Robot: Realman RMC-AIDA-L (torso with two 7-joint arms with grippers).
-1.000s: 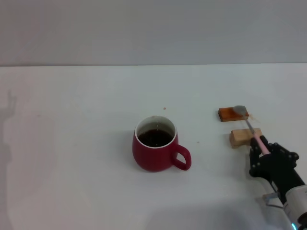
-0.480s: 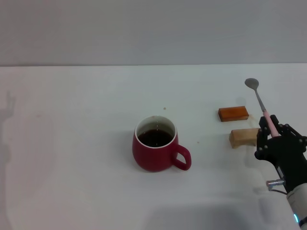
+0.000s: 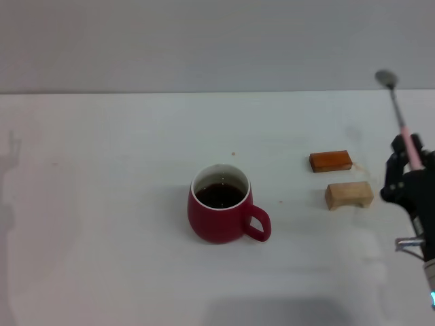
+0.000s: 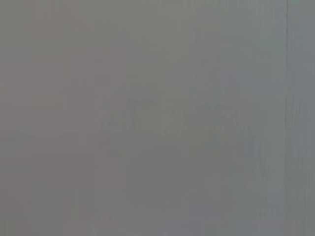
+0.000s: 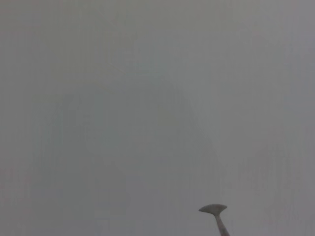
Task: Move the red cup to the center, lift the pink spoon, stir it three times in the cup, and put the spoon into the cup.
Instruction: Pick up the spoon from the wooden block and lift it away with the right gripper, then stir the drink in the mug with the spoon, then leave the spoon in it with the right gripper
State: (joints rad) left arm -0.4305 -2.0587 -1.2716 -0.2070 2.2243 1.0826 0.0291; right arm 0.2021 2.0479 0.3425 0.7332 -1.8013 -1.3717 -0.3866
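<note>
Head view: red cup [image 3: 219, 213] sits upright on the white table [image 3: 102, 204], roughly mid-table, handle pointing toward the robot's right and slightly toward the robot, dark liquid visible inside against the white inner wall. Right gripper [image 3: 408, 165] is at the right edge of the view, raised above the table, fingers closed on the pink handle of the pink spoon [image 3: 397, 115]. Spoon is nearer level than upright, pointing away from the robot, grey bowl at the raised far end and showing against the grey wall behind the table, clear of the table surface. Two wooden blocks lie on the table between cup and gripper: an orange-brown block [image 3: 330, 161] farther from the robot, a pale block [image 3: 349, 195] nearer, close to each other but not touching, both well apart from the cup. Neither block touches the spoon. Left arm is not in this view. Left wrist view: plain grey surface only, no gripper, no objects, so left finger state cannot be told. Right wrist view: mostly plain grey; the spoon's grey bowl and a short bit of neck [image 5: 214, 212] show at the frame edge, bowl seen edge-on. The right arm's own fingers are not visible in this view.
</note>
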